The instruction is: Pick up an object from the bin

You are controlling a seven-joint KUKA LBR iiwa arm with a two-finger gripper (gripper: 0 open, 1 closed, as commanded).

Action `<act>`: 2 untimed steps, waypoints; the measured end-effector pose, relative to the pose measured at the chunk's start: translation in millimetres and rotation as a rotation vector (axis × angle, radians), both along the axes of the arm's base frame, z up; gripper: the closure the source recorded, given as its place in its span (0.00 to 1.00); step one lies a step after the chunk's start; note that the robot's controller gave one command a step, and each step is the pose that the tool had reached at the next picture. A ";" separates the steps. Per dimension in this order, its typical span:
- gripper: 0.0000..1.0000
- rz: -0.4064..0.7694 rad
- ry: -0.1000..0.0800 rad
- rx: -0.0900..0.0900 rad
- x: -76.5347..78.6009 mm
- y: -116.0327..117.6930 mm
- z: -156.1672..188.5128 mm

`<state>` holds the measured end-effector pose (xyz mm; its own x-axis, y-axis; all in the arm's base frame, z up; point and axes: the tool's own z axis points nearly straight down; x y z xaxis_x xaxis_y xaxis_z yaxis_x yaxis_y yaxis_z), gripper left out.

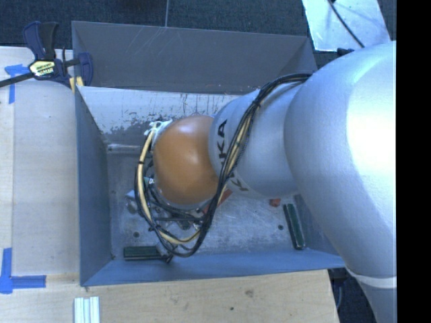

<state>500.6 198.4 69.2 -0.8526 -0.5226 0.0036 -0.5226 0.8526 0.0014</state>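
My gripper [160, 211] shows as a dark body under the arm's orange cover, low over the left half of the bin floor. Just in front of it, against the bin's front wall, lies a flat dark green bar [140, 252]. A loop of the arm's cables hangs over the bar's right end. A small pale scrap [132, 207] lies on the floor just left of the gripper.
A second dark green bar [293, 226] lies at the right of the bin floor, close to the arm. A small red piece [274, 202] sits beside its far end. The arm's silver body covers the bin's right and middle. Yellow and black cables loop around the cover.
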 end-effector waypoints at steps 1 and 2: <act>0.00 0.008 -0.013 -0.001 36.5 -109.8 63.2; 0.00 0.062 -0.005 0.001 86.2 -144.6 -2.0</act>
